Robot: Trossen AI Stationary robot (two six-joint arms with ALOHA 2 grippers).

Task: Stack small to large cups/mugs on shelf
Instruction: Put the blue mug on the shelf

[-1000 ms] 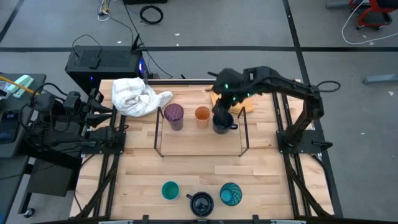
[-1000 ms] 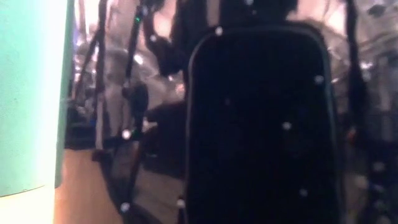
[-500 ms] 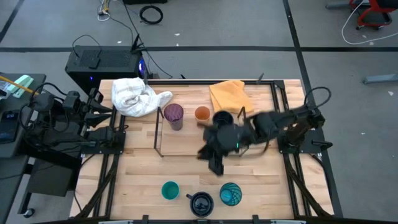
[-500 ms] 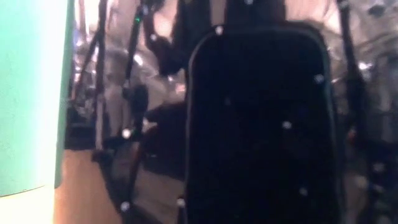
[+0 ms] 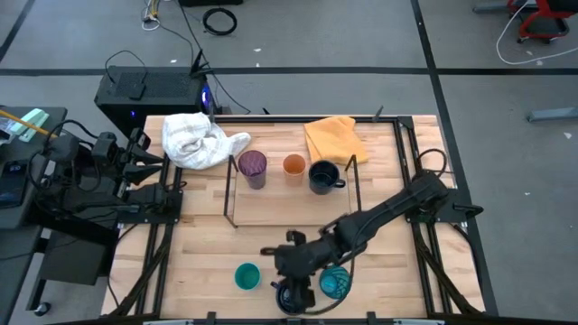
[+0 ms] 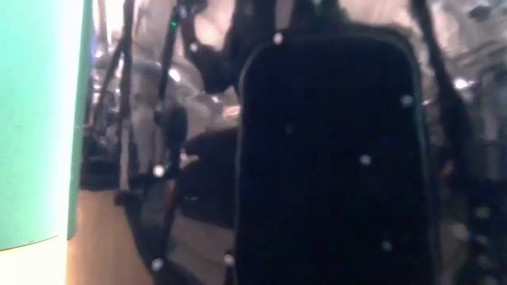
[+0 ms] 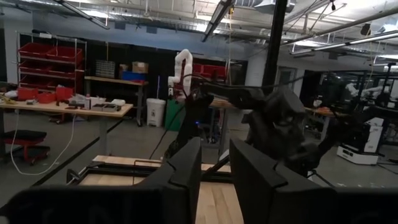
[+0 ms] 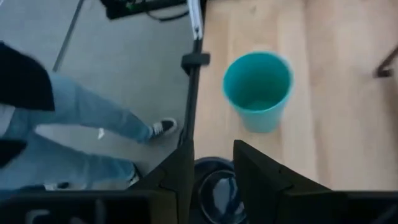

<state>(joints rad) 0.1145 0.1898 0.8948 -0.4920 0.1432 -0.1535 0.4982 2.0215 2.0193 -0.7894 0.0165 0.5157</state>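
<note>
A: On the shelf [image 5: 291, 191]: purple tumbler [image 5: 252, 167], orange cup [image 5: 293, 165], navy mug [image 5: 322, 176], three abreast, left to right, handle of the mug pointing right

B: rest of the cups?

A: front edge of the table [image 5: 199, 262], in a row: small teal cup [image 5: 247, 276], second navy mug [image 5: 291, 296], patterned teal cup [image 5: 337, 283]. Well apart from the shelf

B: right gripper?

A: right gripper [image 5: 287, 271] stretched across from the right side, over the front mug. Wrist cam shows its fingers [image 8: 177, 180] still well above the mug, gap between them, nothing clamped. Small teal cup [image 8: 257, 87] sits just beyond, upright

B: so released?

A: yes, jaws apart, not grasping anything that I can see

B: left?

A: left arm parked off the table's left edge. Left gripper [image 7: 214, 180] fingers stand with a narrow gap, nothing between them, just looking across at the right arm [image 7: 273, 121]

B: low cam?

A: mostly blocked. Dark mug body [image 6: 329, 158] fills it, teal cup wall [image 6: 40, 119] at the side, rest blurred

B: anything else on the table?

A: white cloth [image 5: 197, 140] at the back left, yellow cloth [image 5: 331, 137] behind the shelf's right end. Person's legs in jeans [image 8: 93, 121] on the floor beside the table, seen by the right wrist cam
</note>
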